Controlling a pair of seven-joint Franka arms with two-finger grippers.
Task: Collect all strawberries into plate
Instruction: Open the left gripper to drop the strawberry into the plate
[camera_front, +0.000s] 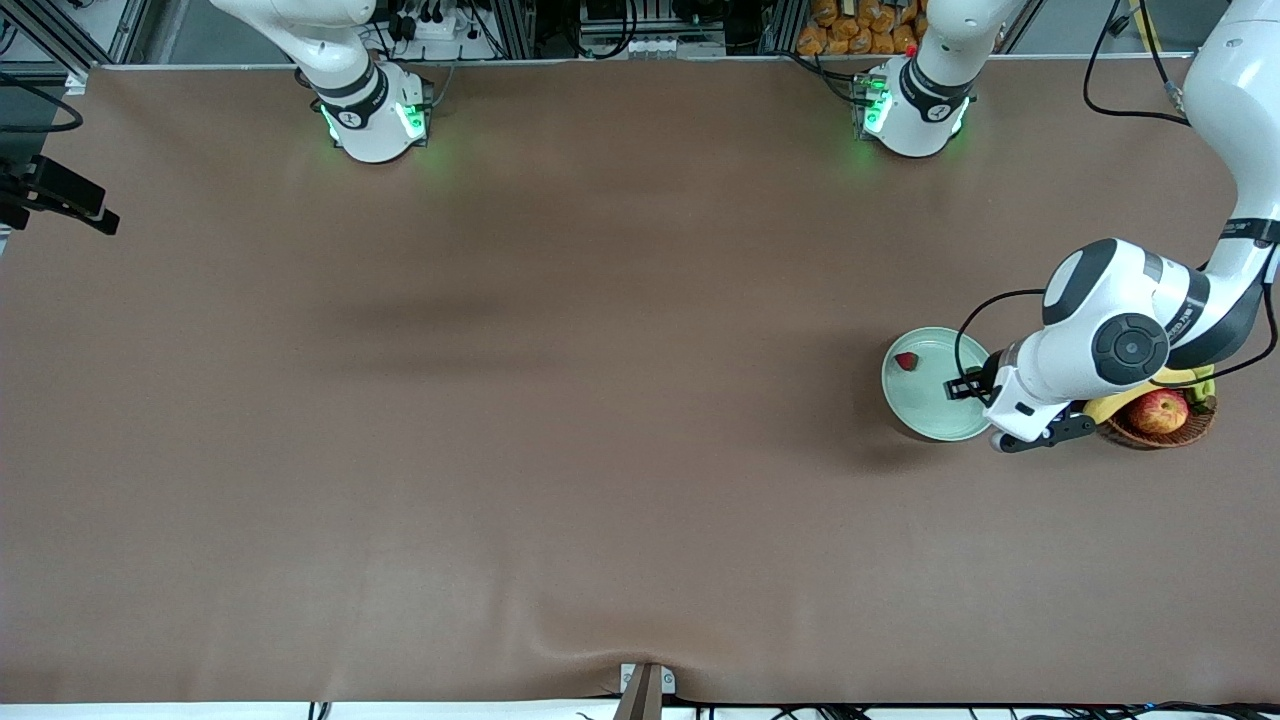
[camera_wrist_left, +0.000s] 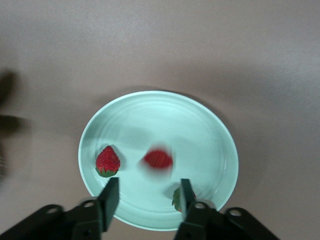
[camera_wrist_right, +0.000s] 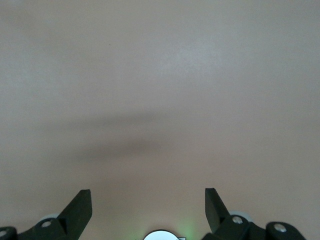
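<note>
**Strawberries gathered on the plate**

Strawberries were the whole matter here, and 3 of them showed in the left wrist view, all inside the round, shallow, pale mint-green plate (camera_wrist_left: 158, 120) with its raised rim. The first small red strawberry with a dark green top (camera_wrist_left: 107, 162) lay clear on the plate floor. The second small red strawberry (camera_wrist_left: 158, 159) was blurred, so I judged that it was falling or rolling after a release. The third strawberry (camera_wrist_left: 177, 199) was half hidden by one finger (camera_wrist_left: 187, 194) of the claw, and only its green top and a little red were visible.

The left gripper (camera_wrist_left: 148, 196) hung over the edge of the plate with its jaws apart and nothing between them. In the front view it (camera_front: 972, 385) covered part of the plate (camera_front: 925, 410), which stood at the left arm's end of the table, just beside a brown wicker basket (camera_front: 1160, 432) with a red-yellow apple (camera_front: 1158, 411) and a yellow banana (camera_front: 1120, 403).

The right gripper (camera_wrist_right: 148, 206) waited over bare brown table (camera_wrist_right: 160, 75), its jaws wide apart and empty.

By my judgement the collecting was done or almost done: no berry was seen on the table outside the plate. What was left was only for the blurred berry to settle and for the left arm to go away.
</note>
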